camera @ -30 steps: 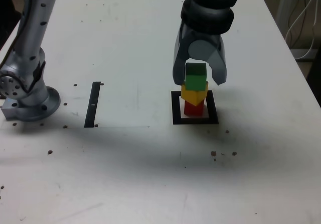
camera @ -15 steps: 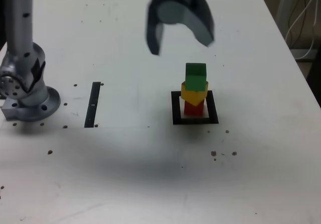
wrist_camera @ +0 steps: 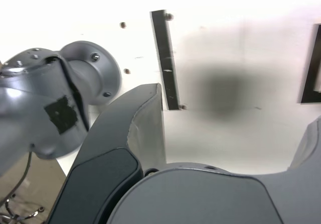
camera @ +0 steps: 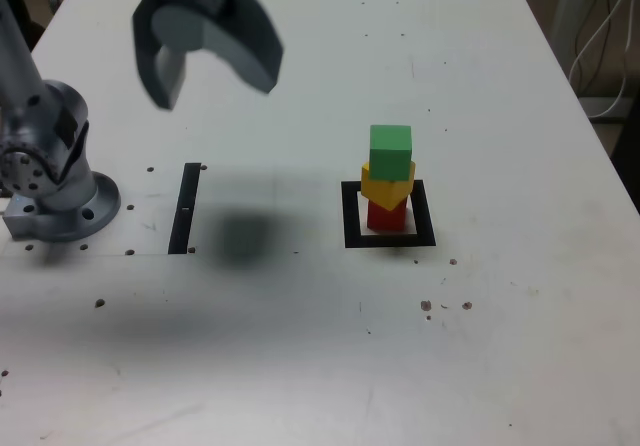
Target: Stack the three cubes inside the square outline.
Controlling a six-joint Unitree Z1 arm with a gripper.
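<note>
Green cube (camera: 390,151) tops yellow (camera: 386,186) and red (camera: 385,215) inside the square outline (camera: 350,218); my jaws hang spread and empty, so I judge only retreat is left.

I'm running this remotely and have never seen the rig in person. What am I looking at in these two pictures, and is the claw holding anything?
It is a single robot arm bolted to a white table; its round grey base sits at the exterior view's left. That wide picture comes from a fixed camera off the arm. The other comes from a camera on the wrist, looking down past the claw at the table.

The gripper hangs in the air with its jaws spread and nothing between them.

On the table, a red cube stands inside the square outline, with a yellow cube on it, turned a little, and a green cube on top. A narrow black strip lies between the base and the stack.
</note>
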